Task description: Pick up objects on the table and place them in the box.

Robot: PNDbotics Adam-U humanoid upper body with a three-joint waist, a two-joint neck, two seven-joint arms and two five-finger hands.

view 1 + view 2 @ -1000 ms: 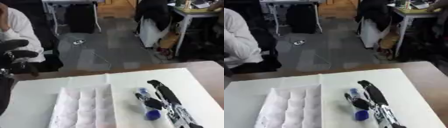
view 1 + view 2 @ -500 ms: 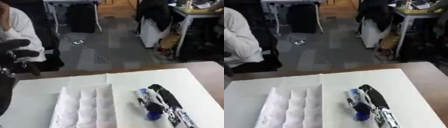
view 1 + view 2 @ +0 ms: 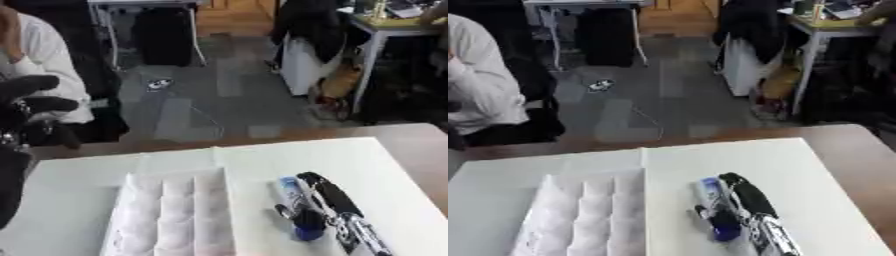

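- Looking down through the left eye view, the right hand [image 3: 325, 212] is lying over a white tube with a blue cap [image 3: 296, 204], its dark fingers running along the tube's right side and a shorter dark part, likely the thumb, sitting at the tube's left near the cap. The fingers are open over the tube, so I judge the hand is not yet closed on it, and the tube is, as far as I can tell, resting on the white sheet [image 3: 376, 165] and not yet lifted.
- Sitting just to the left of that hand, the box [image 3: 171, 215] is showing its white dividers; the compartments that are visible are holding nothing I can make out.
- Hanging at the far left edge of the same view, well apart from the box, the left hand [image 3: 31, 107] is staying out of the work, its fingers bent and holding nothing.
- Turning to the right eye view, the right hand [image 3: 745, 207] is again open over the tube [image 3: 715, 200], with the blue cap pointing toward the near edge and the box [image 3: 588, 215] just to the hand's left.
- Judging from both views, the task is only starting: the grasp, lifting, carrying left and dropping into a compartment are all left to do.
- No other loose thing is showing on the sheet.
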